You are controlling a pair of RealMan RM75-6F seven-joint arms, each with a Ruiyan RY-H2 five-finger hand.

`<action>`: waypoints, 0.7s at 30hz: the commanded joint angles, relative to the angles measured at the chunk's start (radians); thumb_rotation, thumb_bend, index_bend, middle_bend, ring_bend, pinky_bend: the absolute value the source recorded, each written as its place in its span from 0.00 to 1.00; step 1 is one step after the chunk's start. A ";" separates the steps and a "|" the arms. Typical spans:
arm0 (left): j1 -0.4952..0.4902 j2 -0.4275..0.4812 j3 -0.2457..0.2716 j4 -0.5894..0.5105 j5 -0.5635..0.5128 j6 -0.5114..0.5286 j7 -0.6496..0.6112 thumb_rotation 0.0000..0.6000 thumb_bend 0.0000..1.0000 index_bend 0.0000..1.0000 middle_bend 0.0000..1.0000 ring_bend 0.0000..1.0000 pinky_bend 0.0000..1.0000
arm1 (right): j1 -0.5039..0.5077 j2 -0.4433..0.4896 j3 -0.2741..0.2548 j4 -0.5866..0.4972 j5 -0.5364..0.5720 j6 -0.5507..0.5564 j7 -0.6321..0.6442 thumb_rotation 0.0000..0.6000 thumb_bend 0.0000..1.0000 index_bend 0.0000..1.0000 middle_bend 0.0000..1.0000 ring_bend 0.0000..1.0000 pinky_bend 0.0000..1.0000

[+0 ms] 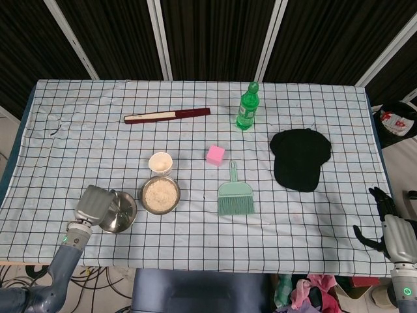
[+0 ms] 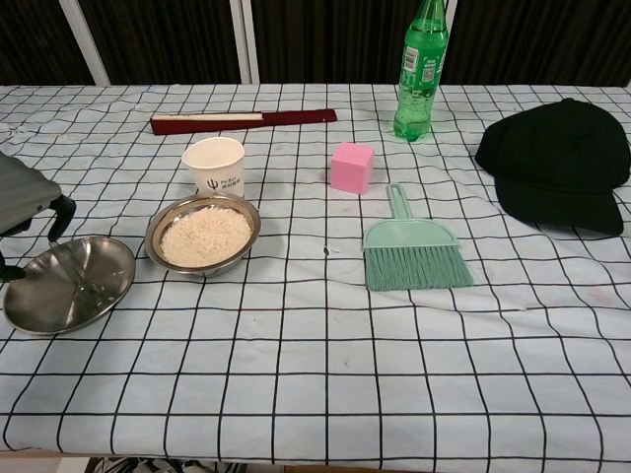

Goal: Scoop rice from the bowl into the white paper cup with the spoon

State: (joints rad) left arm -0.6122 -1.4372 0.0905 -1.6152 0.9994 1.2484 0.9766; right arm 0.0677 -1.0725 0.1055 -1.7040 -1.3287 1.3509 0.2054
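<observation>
A steel bowl of rice (image 2: pixel 204 234) (image 1: pixel 160 194) sits just in front of the white paper cup (image 2: pixel 216 164) (image 1: pixel 159 162). Left of the bowl lies a flat steel plate (image 2: pixel 39 301) (image 1: pixel 121 215). The spoon (image 2: pixel 79 278) shows only faintly and seems to lie in the plate. My left hand (image 2: pixel 25 197) (image 1: pixel 93 205) hovers over the plate's left rim with its dark fingers (image 2: pixel 61 213) apart and nothing visible between them. My right hand (image 1: pixel 389 225) hangs off the table's near right corner, fingers loosely spread and holding nothing.
A mint hand brush (image 2: pixel 412 249), a pink cube (image 2: pixel 352 166), a green bottle (image 2: pixel 421 69), a black cap (image 2: pixel 560 163) and a dark red folded fan (image 2: pixel 242 119) lie on the checked cloth (image 2: pixel 315 374).
</observation>
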 commanded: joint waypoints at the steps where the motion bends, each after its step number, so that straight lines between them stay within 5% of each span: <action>1: 0.013 0.012 -0.010 -0.009 0.009 0.015 -0.025 1.00 0.15 0.42 0.95 0.99 1.00 | 0.000 0.000 -0.001 0.001 -0.001 0.000 -0.001 1.00 0.30 0.06 0.00 0.00 0.21; 3: 0.025 0.021 -0.016 -0.020 0.023 0.031 -0.054 1.00 0.15 0.38 0.88 0.95 0.99 | 0.000 0.000 -0.001 0.002 -0.002 0.001 -0.002 1.00 0.30 0.06 0.00 0.00 0.21; 6: 0.059 0.043 -0.021 -0.045 0.073 0.079 -0.135 1.00 0.15 0.29 0.68 0.77 0.84 | 0.000 -0.001 -0.002 0.006 -0.005 0.003 -0.007 1.00 0.30 0.06 0.00 0.00 0.21; 11: 0.136 0.089 0.004 -0.056 0.222 0.193 -0.296 1.00 0.14 0.10 0.19 0.29 0.36 | 0.001 -0.004 -0.003 0.013 -0.009 0.006 -0.019 1.00 0.30 0.06 0.00 0.00 0.21; 13: 0.174 0.109 0.023 -0.050 0.280 0.245 -0.356 1.00 0.12 0.04 0.07 0.13 0.19 | 0.001 -0.006 -0.004 0.017 -0.012 0.009 -0.025 1.00 0.30 0.06 0.00 0.00 0.21; 16: 0.230 0.129 0.047 -0.040 0.341 0.313 -0.430 1.00 0.09 0.00 0.00 0.01 0.02 | 0.001 -0.009 -0.006 0.025 -0.020 0.015 -0.038 1.00 0.30 0.06 0.00 0.00 0.21; 21: 0.330 0.153 0.094 -0.018 0.406 0.410 -0.510 1.00 0.06 0.00 0.00 0.00 0.00 | 0.000 -0.016 -0.011 0.035 -0.036 0.026 -0.060 1.00 0.30 0.06 0.00 0.00 0.21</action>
State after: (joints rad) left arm -0.3204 -1.3011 0.1581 -1.6463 1.3812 1.6253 0.4995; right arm 0.0680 -1.0872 0.0958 -1.6709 -1.3623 1.3754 0.1482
